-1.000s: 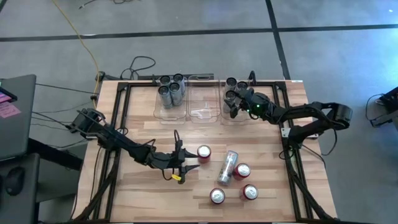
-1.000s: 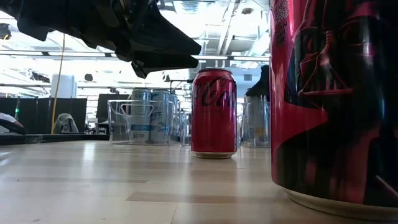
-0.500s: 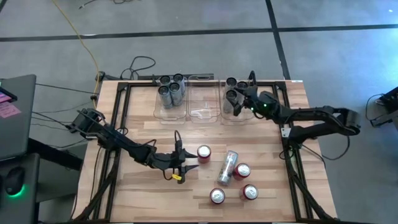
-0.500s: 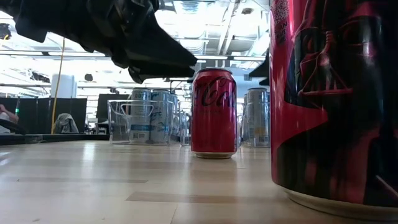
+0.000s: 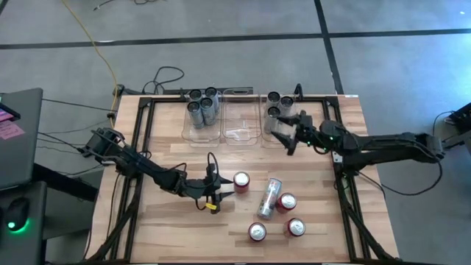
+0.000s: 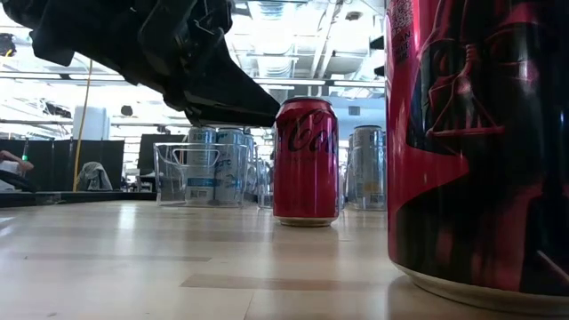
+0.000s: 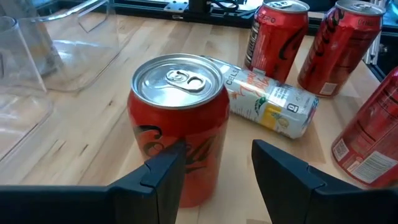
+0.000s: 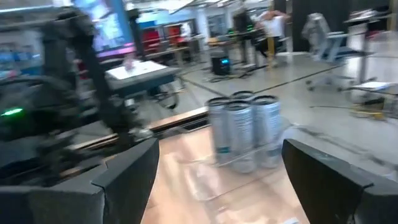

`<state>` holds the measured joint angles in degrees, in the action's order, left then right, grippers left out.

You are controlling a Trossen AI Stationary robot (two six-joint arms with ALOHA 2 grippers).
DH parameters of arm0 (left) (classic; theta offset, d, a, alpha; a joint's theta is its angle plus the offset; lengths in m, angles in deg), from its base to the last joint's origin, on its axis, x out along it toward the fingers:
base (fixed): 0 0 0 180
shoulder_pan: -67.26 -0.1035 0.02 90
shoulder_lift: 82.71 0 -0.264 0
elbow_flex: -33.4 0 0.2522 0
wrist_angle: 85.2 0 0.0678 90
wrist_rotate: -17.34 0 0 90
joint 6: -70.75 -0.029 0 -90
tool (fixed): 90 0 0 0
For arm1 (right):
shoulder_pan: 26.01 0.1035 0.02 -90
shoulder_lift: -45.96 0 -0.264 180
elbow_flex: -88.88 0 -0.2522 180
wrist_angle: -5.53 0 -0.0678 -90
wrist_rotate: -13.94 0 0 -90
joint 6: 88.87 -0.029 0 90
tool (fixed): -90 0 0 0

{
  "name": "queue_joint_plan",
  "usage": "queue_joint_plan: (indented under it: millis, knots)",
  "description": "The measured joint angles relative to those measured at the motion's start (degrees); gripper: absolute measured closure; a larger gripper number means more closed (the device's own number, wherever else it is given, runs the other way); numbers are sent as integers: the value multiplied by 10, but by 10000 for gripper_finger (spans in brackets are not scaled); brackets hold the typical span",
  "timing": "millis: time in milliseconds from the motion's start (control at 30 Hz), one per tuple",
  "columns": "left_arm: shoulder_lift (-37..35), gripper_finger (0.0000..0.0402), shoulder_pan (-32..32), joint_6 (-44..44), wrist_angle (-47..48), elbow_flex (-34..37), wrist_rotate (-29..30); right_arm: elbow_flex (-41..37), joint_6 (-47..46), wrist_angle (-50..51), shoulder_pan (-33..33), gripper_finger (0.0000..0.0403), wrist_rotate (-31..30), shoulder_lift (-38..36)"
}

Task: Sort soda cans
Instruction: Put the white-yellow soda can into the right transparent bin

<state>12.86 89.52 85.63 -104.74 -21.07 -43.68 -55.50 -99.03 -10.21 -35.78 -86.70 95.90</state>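
Observation:
A red soda can (image 5: 241, 180) stands upright on the table just beyond my left gripper (image 5: 223, 188). That gripper is open, and in its wrist view the can (image 7: 177, 121) stands ahead of its fingertips (image 7: 214, 158), off toward one finger. A silver can (image 5: 269, 197) lies on its side, with three more red cans (image 5: 286, 202) upright near it. My right gripper (image 5: 287, 137) hangs open and holds nothing, just in front of the right bin (image 5: 280, 140), which holds three silver cans (image 5: 275, 104).
Three clear bins line the table's far side. The left one (image 5: 193, 132) holds several silver cans (image 5: 202, 109), and the middle one (image 5: 241, 124) holds none. A black frame runs along the table's edges. One red can (image 6: 480, 142) stands close before the low camera.
My right gripper has drawn back out of the right bin toward the table's near and right side and has risen, holding nothing; the silver cans stay in the bin. My left gripper's fingers have tipped down a little toward the upright red can.

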Motion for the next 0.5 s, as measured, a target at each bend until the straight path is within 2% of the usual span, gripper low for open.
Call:
queue_joint_plan:
  millis: [267,500]
  knots:
    - [1,223,-15,-5,0,0,-1,0,-25,40,102,58,0,-36]
    - [2,223,-35,-23,-4,0,-23,0,-64,48,173,79,0,-3]
